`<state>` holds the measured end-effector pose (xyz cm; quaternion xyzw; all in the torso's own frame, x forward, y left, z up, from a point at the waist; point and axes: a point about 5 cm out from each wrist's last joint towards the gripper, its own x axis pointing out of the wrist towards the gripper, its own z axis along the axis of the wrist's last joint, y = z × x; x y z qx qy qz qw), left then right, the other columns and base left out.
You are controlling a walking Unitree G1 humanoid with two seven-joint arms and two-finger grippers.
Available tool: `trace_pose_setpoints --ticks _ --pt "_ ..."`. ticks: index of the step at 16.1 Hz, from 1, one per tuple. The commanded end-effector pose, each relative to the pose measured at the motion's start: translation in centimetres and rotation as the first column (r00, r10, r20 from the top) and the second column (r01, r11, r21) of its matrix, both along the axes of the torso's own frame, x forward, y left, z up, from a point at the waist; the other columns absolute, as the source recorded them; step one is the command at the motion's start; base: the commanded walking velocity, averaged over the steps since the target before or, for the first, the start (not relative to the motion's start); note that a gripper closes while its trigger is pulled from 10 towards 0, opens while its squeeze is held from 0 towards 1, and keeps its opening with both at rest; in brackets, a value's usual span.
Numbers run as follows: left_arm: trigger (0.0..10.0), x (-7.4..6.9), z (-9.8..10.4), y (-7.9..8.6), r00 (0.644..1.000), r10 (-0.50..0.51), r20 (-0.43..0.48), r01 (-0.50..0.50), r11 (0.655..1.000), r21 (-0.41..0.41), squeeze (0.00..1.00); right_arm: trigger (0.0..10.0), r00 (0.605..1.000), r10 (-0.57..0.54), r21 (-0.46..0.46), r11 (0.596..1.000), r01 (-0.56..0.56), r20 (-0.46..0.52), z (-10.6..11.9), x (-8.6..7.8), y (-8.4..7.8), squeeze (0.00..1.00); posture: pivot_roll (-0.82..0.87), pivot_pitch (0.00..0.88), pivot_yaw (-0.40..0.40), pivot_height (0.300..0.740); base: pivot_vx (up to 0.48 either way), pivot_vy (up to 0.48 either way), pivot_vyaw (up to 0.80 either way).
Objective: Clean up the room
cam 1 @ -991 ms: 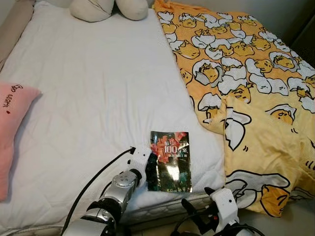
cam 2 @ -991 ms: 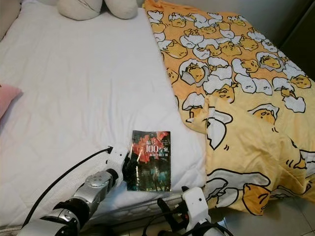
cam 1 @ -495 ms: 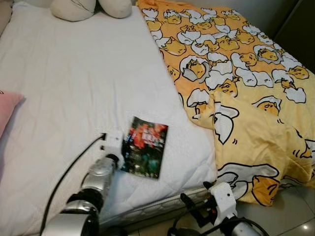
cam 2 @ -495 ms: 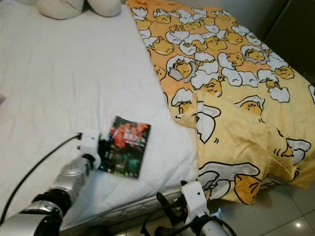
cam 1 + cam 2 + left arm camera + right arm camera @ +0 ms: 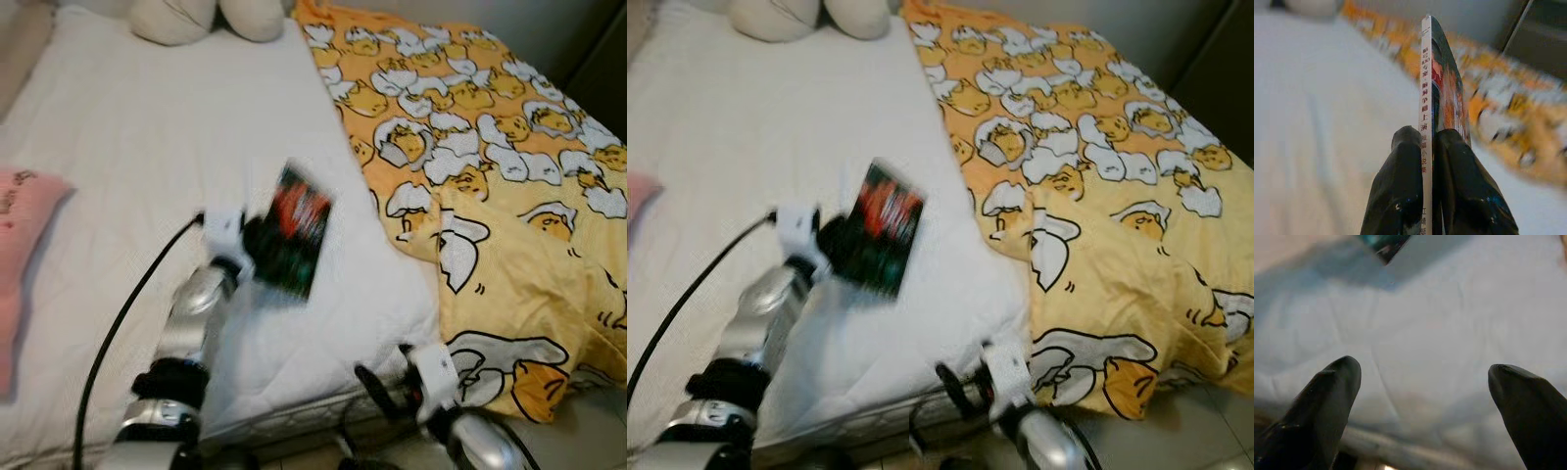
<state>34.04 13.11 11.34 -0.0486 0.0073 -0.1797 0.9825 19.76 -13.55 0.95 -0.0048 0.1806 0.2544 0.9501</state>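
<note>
Left hand (image 5: 1431, 147): fingers clamped on book (image 5: 294, 233), lifted above the bed's (image 5: 147, 166) foot edge. Right hand (image 5: 1425, 396): spread wide, empty, below that edge. Book gathered, not yet stowed. Remaining: pink pillow (image 5: 24, 255) at left edge, rumpled yellow quilt (image 5: 490, 166) along right side.

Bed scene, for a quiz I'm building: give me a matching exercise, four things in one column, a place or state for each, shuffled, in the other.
1. book
2. pink cushion
3. yellow blanket
4. right gripper

a. open, at the foot of the mattress
b. covers the bed's right side
c. clamped in the left gripper, lifted
d. at the bed's left edge

Pairs: 1-c, 2-d, 3-b, 4-a
</note>
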Motion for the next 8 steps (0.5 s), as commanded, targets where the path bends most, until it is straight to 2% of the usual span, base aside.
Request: trace_pose_setpoints --ticks 1,3,4,5,6,7,8 --pt "0.0 0.7 2.0 -1.2 0.998 -0.03 0.061 0.03 1.0 -0.005 0.0 10.0 0.999 -0.037 -0.001 0.999 0.037 0.013 0.0 0.7 -0.5 0.0 0.02 0.0 -0.054 0.74 0.0 0.0 0.0" --pt "0.0 1.4 2.0 -1.4 0.999 0.019 0.047 -0.021 0.999 0.045 0.0 10.0 0.996 -0.083 0.034 0.996 0.082 0.03 0.4 2.7 -0.3 0.0 0.04 0.0 -0.04 0.74 0.0 0.0 0.0" --pt "8.6 1.6 1.5 -1.2 0.997 0.072 0.013 -0.073 0.995 0.075 0.0 10.0 0.988 -0.139 0.081 0.988 0.134 0.066 1.3 4.1 -0.5 0.0 0.04 0.0 -0.03 0.74 0.0 0.0 0.0" --pt "10.0 1.5 1.2 -1.2 0.997 0.081 0.01 -0.082 0.991 0.102 0.0 10.0 0.98 -0.175 0.106 0.981 0.165 0.097 2.1 5.3 -0.6 0.0 0.04 0.0 -0.023 0.74 0.0 0.0 0.0" --pt "10.0 1.0 0.7 -1.2 0.996 0.083 0.028 -0.086 0.984 0.153 0.0 10.0 0.968 -0.217 0.135 0.971 0.2 0.125 3.0 6.4 -0.9 0.0 0.04 0.0 -0.016 0.74 0.0 0.0 0.61" --pt "10.0 0.6 0.1 -0.8 0.99 0.142 0.026 -0.144 0.976 0.165 0.0 10.0 0.96 -0.229 0.155 0.967 0.205 0.159 3.9 7.4 -0.8 0.0 0.05 0.0 -0.009 0.74 0.0 0.0 0.58" --pt "10.0 0.5 -0.1 -0.7 0.986 0.166 0.025 -0.168 0.97 0.176 0.0 10.0 0.958 -0.232 0.162 0.965 0.205 0.17 4.2 7.8 -0.8 0.0 0.05 0.0 -0.007 0.74 0.0 0.0 0.58"
